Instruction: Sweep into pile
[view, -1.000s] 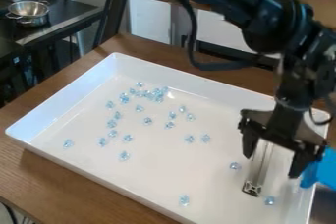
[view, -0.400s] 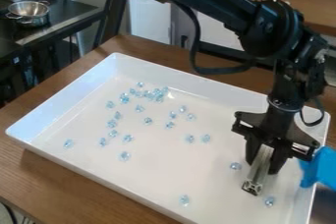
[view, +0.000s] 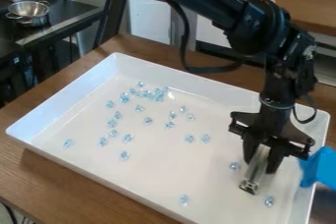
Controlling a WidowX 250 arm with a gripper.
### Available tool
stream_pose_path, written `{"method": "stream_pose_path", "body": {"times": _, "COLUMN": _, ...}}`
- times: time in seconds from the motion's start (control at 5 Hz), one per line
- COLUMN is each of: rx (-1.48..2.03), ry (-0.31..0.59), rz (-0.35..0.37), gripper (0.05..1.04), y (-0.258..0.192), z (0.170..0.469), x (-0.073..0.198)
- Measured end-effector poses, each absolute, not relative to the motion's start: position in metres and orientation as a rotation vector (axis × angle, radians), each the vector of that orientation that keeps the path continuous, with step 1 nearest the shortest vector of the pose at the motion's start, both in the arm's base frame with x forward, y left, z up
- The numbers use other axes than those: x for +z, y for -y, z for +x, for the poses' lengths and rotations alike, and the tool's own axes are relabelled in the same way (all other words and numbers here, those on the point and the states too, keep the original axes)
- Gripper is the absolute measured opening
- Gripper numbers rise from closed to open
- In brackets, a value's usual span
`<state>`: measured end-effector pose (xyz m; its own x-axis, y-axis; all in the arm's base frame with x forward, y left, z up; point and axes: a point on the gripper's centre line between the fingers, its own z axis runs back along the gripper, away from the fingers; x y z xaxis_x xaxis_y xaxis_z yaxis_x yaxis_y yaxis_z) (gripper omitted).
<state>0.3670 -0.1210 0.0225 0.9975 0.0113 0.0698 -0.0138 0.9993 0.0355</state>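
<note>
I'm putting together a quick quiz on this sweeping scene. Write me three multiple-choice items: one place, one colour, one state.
1. Where is the metal bar?
A) Flat against a wall
B) Between the fingers of the gripper
C) In a drawer

2. What colour is the tray?
A) White
B) Green
C) Red

3. How do the gems lie?
A) In one tight pile
B) In a single straight row
C) Scattered, some clustered

Key:
1. B: a finger stands on each side of the bar.
2. A: its walls and floor are white.
3. C: several bunch toward the back, others lie apart.
</note>
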Motion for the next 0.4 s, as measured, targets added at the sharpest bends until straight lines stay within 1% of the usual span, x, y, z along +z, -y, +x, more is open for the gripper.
{"method": "stream_pose_path", "body": {"times": 0.4, "rx": 0.077, "ry": 0.032, "rz": 0.056, "gripper": 0.390, "y": 0.060, "z": 0.368, "x": 0.022}}
